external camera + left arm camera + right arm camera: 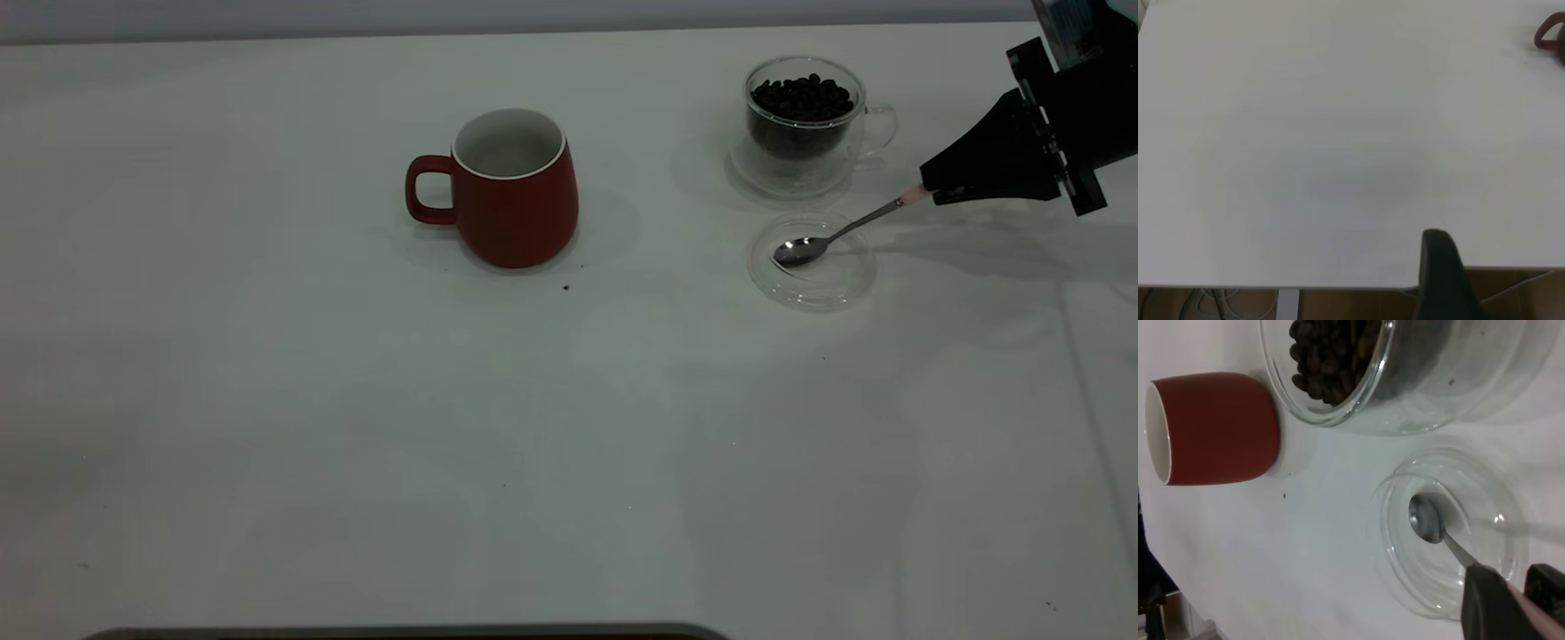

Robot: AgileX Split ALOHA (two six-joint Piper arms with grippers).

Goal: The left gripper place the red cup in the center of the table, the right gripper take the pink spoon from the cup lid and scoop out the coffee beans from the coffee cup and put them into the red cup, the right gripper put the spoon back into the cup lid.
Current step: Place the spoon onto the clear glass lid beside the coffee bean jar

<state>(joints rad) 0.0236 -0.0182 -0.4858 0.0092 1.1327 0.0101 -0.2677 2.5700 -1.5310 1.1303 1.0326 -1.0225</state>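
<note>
Exterior view | red cup (516, 191) mid-table, well off any edge; cup lid (813, 262) nearer the right edge, spoon bowl resting inside | right gripper (933, 193) opening around the pink spoon (831, 238) handle; coffee cup (805, 120) behind, toward the far right corner | risk: tip-only hold, spoon may swivel | left gripper (1441, 273): jaws cannot tell

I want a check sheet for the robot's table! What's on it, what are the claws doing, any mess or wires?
Surface: white table, a few dark crumbs near the red cup.
Job's things: red cup upright, looks empty; coffee cup full of coffee beans; pink spoon bowl resting in the cup lid.
Clutter: nothing seen.
Grippers: right gripper opening around the spoon's handle; left gripper away from the cup, over the table edge.
Cables: a few below the table edge.
Surroundings: nothing seen.
</note>
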